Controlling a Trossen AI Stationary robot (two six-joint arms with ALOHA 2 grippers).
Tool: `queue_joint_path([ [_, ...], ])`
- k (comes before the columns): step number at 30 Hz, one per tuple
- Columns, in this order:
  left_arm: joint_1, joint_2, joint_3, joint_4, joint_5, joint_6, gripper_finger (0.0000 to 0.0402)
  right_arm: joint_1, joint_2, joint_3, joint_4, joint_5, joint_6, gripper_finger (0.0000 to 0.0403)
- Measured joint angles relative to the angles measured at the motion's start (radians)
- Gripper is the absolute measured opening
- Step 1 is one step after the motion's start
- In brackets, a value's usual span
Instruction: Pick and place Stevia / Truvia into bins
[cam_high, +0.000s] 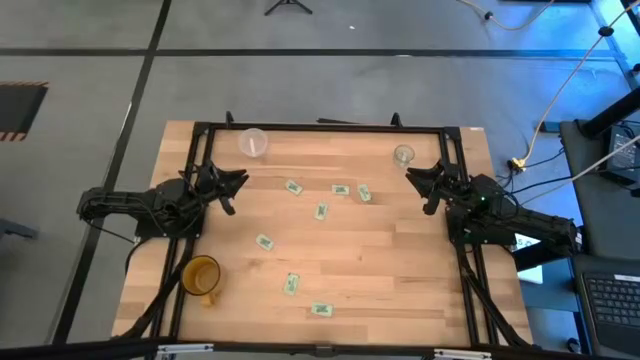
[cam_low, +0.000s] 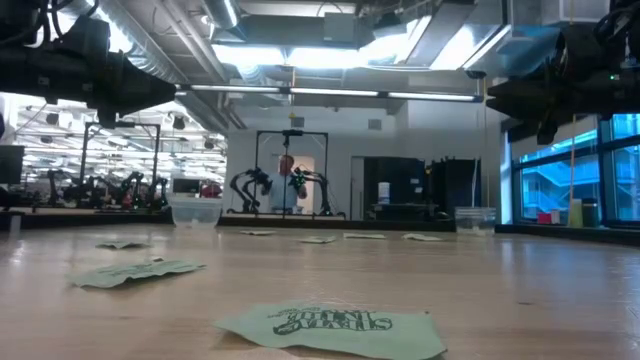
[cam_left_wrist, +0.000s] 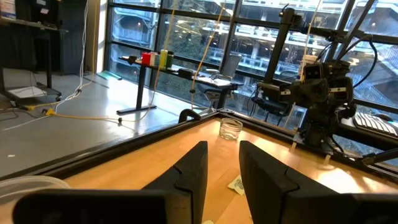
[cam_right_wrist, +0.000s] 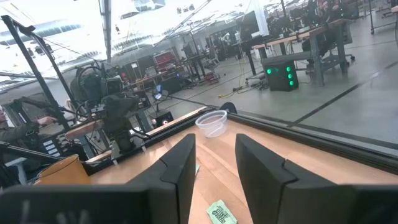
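Both arms are parked at the bench edges, nothing held.

Left claw: at the left side of the bench, pointing inward, fingers released with a clear gap between them. It sits just near the wide cloudy cup, which stands upright at the far-left corner.

Right claw: at the right side, mirrored pose, fingers also spread, empty. The narrow clear cup stands upright close beside it, near the far-right corner.

Sachets: all flat on the bench, none in either cup as far as I can tell. Seven visible from above:
- far row: one, one, one, roughly between the two claws
- mid: one, one
- near edge: one, one

Low view shows the nearest sachet with green print face up, another slightly crumpled to its left.

Yellow mug stands upright near the front-left corner, well apart from both cups.

A person is standing far back in the room, away from the bench.
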Motion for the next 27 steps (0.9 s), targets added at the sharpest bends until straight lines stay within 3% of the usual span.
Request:
queue_joint_path([
  [6, 0.0, 0.0, 0.0, 0.0, 0.0, 0.0, 0.0088, 0.0, 0.0, 0.0, 0.003, 0.001, -0.008, 0.0118],
  [20, 0.0, 0.0, 0.0, 0.0, -0.002, 0.001, 0.0088, 0.0, 0.0, 0.0, 0.003, 0.018, -0.209, 0.0118],
  [27, 0.0, 0.0, 0.0, 0.035, -0.097, 0.001, 0.0088, 0.0, 0.0, 0.0, 0.003, 0.019, -0.223, 0.0118],
])
